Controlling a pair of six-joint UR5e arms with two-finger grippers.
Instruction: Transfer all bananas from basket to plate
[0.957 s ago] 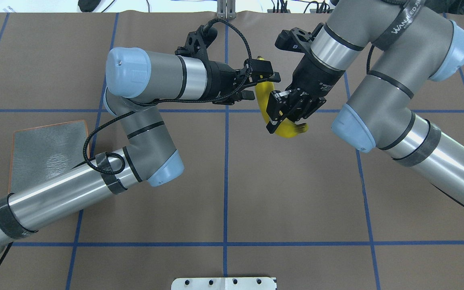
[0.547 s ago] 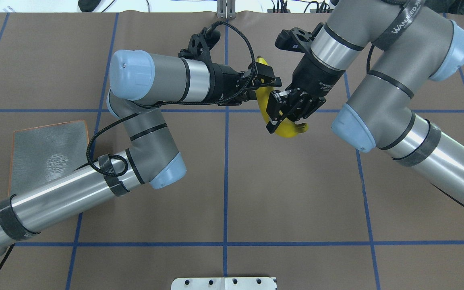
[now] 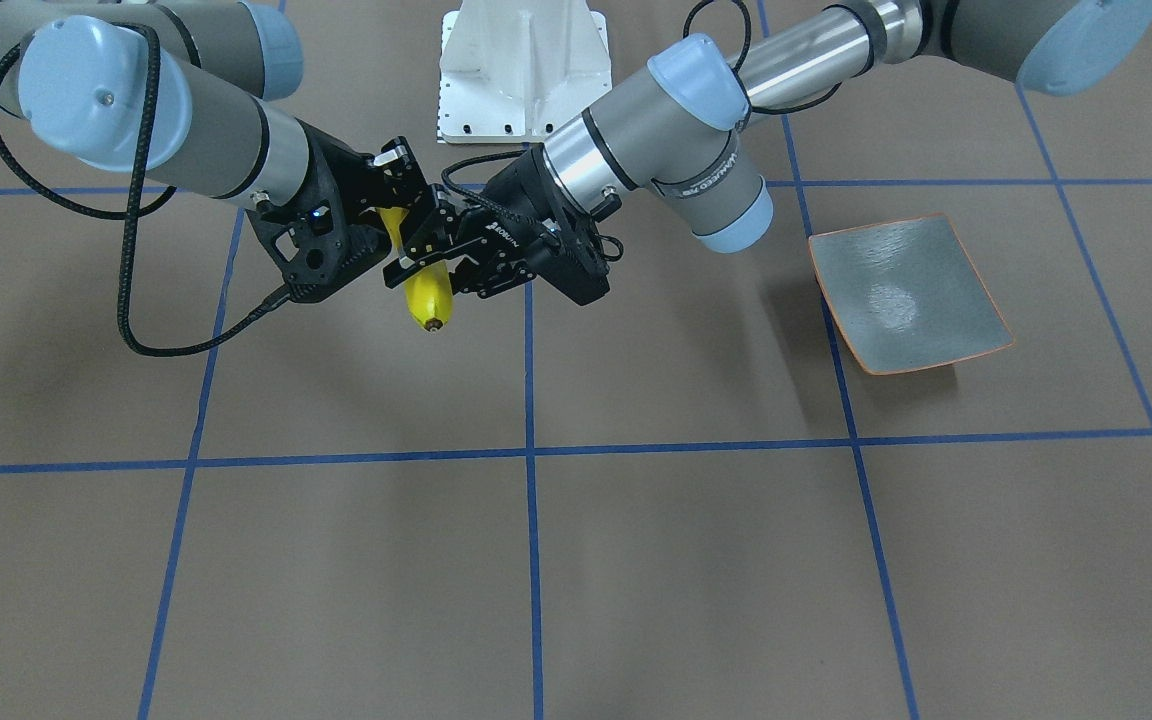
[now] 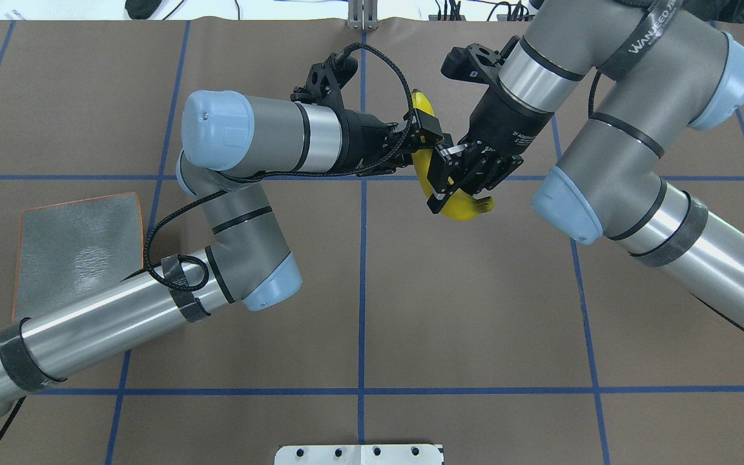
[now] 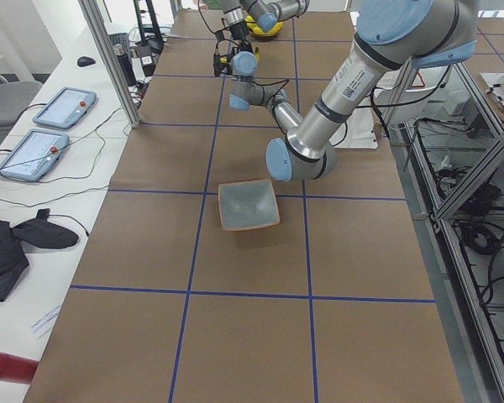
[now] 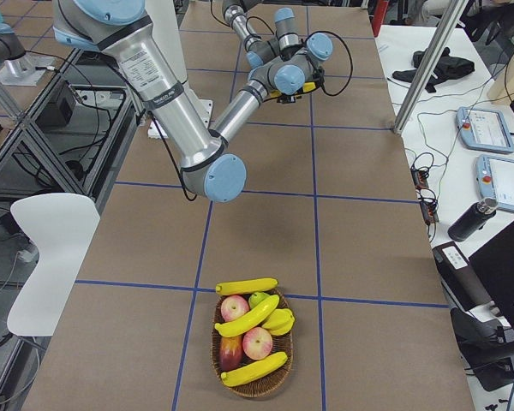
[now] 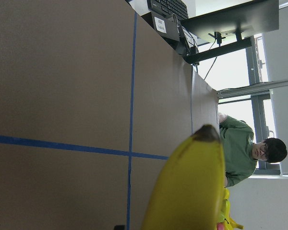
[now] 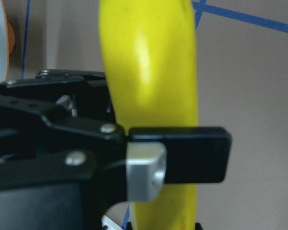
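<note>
Stage, as judged: mid-air handover.
- Banana [image 4: 418,104]: in air, well apart from plate [image 4: 75,232], toward right-arm side of it.
- Right gripper [image 4: 459,194]: jaws clamped on banana's stem half.
- Left gripper [image 4: 425,135]: jaws closing on banana's tip end.
- Other bananas [image 6: 255,368]: in basket [image 6: 255,390], far from plate.

Hazards:
- Left arm pulls toward plate before right jaws open: fruit bends, tears or slips.
- Left hold sits near tip: banana may swing or drop on release.

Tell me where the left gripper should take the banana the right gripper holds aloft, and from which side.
Grip the banana on its free far stretch, beyond the right gripper, which covers the near half. Bring the left gripper in sideways from the robot's left, fingers straddling the narrow body crosswise.
</note>
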